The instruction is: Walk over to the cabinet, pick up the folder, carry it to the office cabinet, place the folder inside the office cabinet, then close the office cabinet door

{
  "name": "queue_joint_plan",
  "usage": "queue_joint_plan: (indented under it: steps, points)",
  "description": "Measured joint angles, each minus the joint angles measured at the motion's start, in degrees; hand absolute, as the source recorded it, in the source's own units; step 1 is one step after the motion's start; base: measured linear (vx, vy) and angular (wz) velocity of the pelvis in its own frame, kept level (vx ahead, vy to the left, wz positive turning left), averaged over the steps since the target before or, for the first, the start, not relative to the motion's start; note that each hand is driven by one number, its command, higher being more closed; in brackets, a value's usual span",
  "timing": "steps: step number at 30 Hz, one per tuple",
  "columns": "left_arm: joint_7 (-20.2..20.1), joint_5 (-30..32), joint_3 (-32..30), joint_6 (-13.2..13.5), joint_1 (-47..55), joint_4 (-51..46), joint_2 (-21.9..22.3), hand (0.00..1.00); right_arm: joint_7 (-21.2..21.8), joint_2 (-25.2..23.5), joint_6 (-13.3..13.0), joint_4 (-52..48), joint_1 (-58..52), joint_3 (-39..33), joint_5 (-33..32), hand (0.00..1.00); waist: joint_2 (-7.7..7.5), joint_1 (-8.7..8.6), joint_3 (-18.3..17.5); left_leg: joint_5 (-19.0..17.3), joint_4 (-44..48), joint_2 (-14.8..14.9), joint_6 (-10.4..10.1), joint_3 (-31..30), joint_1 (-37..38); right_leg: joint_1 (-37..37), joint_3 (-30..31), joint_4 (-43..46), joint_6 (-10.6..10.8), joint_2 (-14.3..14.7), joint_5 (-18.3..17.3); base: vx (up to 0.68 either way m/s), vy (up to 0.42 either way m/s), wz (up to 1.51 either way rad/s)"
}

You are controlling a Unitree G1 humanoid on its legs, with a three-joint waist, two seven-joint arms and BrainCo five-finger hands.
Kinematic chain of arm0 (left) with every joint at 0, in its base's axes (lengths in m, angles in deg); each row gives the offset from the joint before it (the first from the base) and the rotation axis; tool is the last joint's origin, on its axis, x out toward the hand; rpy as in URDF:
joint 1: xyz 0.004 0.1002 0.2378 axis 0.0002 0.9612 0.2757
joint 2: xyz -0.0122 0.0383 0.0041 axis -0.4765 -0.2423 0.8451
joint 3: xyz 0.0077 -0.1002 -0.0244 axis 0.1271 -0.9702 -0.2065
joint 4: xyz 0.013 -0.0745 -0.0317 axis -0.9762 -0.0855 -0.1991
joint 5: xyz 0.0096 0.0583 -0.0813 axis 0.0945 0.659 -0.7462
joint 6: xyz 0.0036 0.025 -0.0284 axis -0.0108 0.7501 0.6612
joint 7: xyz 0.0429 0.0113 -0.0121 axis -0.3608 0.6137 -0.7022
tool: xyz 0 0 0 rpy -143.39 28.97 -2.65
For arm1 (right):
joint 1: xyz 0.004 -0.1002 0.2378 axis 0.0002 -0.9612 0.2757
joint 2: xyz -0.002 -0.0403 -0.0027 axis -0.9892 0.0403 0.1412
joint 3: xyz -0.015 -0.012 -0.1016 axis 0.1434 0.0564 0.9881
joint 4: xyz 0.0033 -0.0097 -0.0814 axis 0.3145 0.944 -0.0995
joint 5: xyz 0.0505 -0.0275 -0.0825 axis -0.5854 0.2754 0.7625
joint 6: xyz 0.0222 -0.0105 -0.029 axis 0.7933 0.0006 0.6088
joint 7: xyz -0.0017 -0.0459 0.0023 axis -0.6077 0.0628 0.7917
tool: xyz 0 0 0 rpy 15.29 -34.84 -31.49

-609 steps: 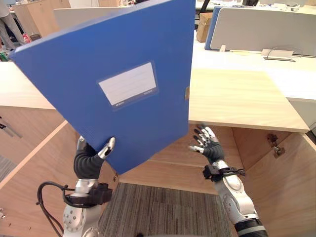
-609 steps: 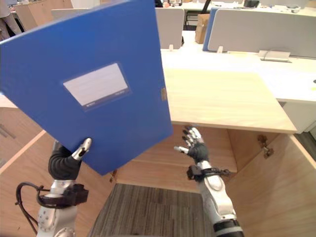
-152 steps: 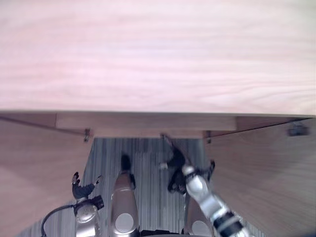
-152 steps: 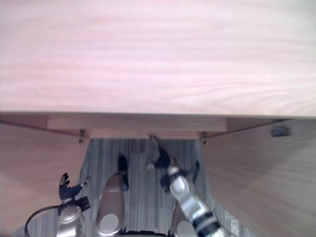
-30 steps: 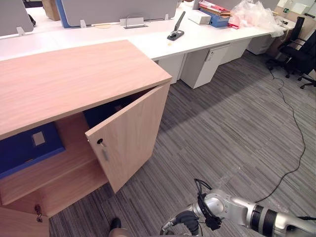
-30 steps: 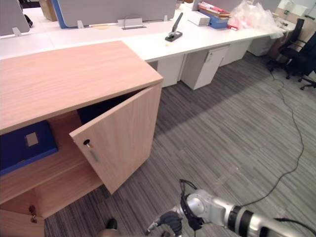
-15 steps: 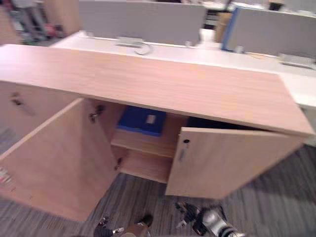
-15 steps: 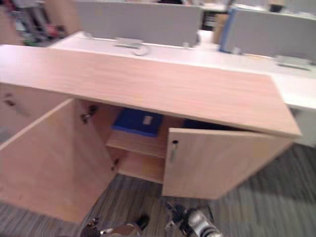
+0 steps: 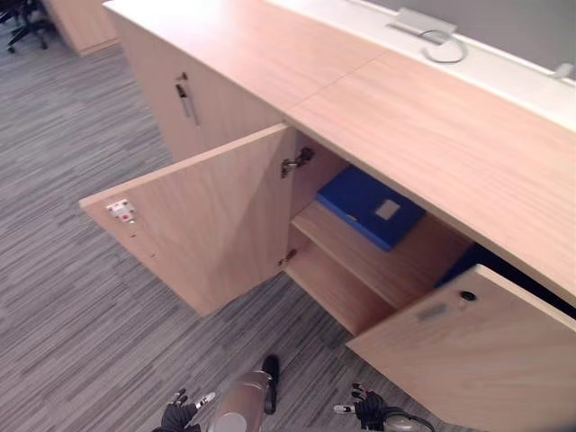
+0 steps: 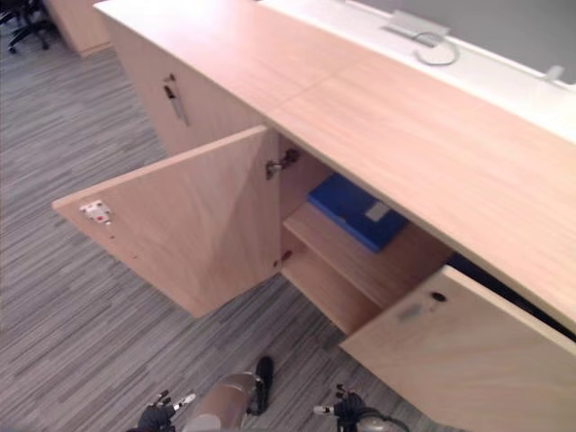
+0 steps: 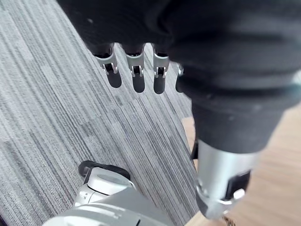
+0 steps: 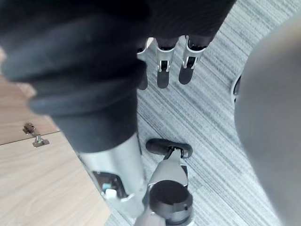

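Note:
The blue folder (image 9: pixel 369 207) with a white label lies flat on the upper shelf inside the wooden office cabinet (image 9: pixel 423 135). The cabinet's left door (image 9: pixel 198 216) stands wide open. Its right door (image 9: pixel 477 360) is swung partway in front of the right compartment. My left hand (image 9: pixel 180 416) and right hand (image 9: pixel 364 414) hang low over the carpet, well in front of the cabinet. Each is open and empty. In the wrist views the left hand's fingers (image 11: pixel 136 70) and the right hand's fingers (image 12: pixel 162 66) point straight down at the floor.
A neighbouring cabinet with a closed door and a metal handle (image 9: pixel 187 103) adjoins on the left. A white desk with a looped cable (image 9: pixel 436 45) runs behind. Something dark blue (image 9: pixel 463 261) shows behind the right door. Grey striped carpet (image 9: pixel 81 315) spreads to the left and front.
The whole picture has swung leftward, so the camera has moved. The folder stays on its shelf, both doors stand as before, and both hands remain low and open.

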Motion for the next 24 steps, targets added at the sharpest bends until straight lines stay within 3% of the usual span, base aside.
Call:
queue_joint_plan:
  steps: [4, 6, 10, 12, 14, 18, 21, 24]
  points:
    - [-0.6, -5.3, -6.8, -0.7, 1.8, -2.2, 1.5, 0.00, 0.1, -0.1, 0.1, -1.4, 0.5, 0.0, -3.5, 0.00, 0.12, 0.36, -0.2, 4.9, -12.3, -2.4, 0.2, -2.7, 7.0, 0.5, -0.1, -2.2, 0.0, 0.2, 0.5, 0.09, 0.019, 0.35]
    - [-0.1, -7.7, -15.3, -0.8, 3.8, -10.1, 2.9, 0.00, 0.3, 0.0, -0.1, -4.1, -0.7, 0.2, -5.9, 0.00, 0.33, 0.32, -1.9, 7.4, -18.4, -3.0, -0.2, -4.1, 9.9, 0.9, -1.5, -3.1, -0.2, 0.6, 0.6, 0.03, -0.029, 0.29]
    - [2.1, -7.2, -28.8, -0.9, 3.3, -26.2, 2.7, 0.00, 1.9, 1.2, -0.4, -11.0, -2.7, 4.2, -7.2, 0.00, -0.10, -0.22, -3.1, 8.3, -23.5, -3.2, -0.6, -4.4, 11.3, 1.4, -1.6, -5.8, 0.5, 1.5, 1.0, 0.04, -0.073, 0.17]
    - [3.2, -5.2, -35.5, -0.7, 2.1, -30.7, 0.1, 0.00, 3.5, 2.0, -0.4, -14.3, -4.2, 7.6, -7.1, 0.00, -0.22, -0.37, -3.6, 8.5, -23.5, -2.4, -0.8, -3.3, 11.4, 1.4, -1.4, -6.2, 0.6, 1.8, 1.0, 0.01, -0.075, -0.15]
    - [4.5, -1.6, -40.9, -0.8, 0.1, -31.3, -6.0, 0.00, 6.0, 2.8, -0.3, -17.4, -5.9, 9.7, -7.1, 0.00, -0.34, -0.65, -4.1, 8.8, -23.6, -1.5, -0.7, -1.8, 12.1, 1.6, -1.1, -6.2, 0.5, 2.0, 1.0, 0.02, -0.101, -0.28]
    - [5.3, 5.6, -41.7, -1.2, -4.0, -30.8, -16.3, 0.00, 8.7, 3.6, 0.1, -18.5, -7.3, 10.3, -7.2, 0.00, -0.42, -0.81, -4.2, 8.8, -23.6, -0.1, -0.8, 0.3, 13.0, 1.3, 0.7, -5.6, -0.3, 2.5, 1.5, 0.03, -0.075, -0.30]
    - [4.7, 8.3, -37.8, -1.0, -9.1, -24.8, -25.7, 0.00, 9.7, 3.9, 0.2, -18.5, -7.9, 10.3, -7.2, 0.00, -0.45, -1.17, -4.5, 8.3, -23.6, 1.0, -1.1, 2.1, 14.3, 0.3, 3.5, -3.2, -0.7, 2.3, 1.8, 0.02, -0.035, -0.38]
    - [2.4, 8.2, -32.2, -0.8, -14.7, -15.0, -32.3, 0.00, 10.4, 3.9, 0.3, -18.3, -8.5, 10.2, -7.8, 0.00, -0.80, -1.55, -4.9, 8.1, -23.3, 2.1, -1.2, 4.6, 15.7, -0.9, 6.3, -0.7, -0.9, 2.0, 2.0, 0.03, -0.026, -0.48]
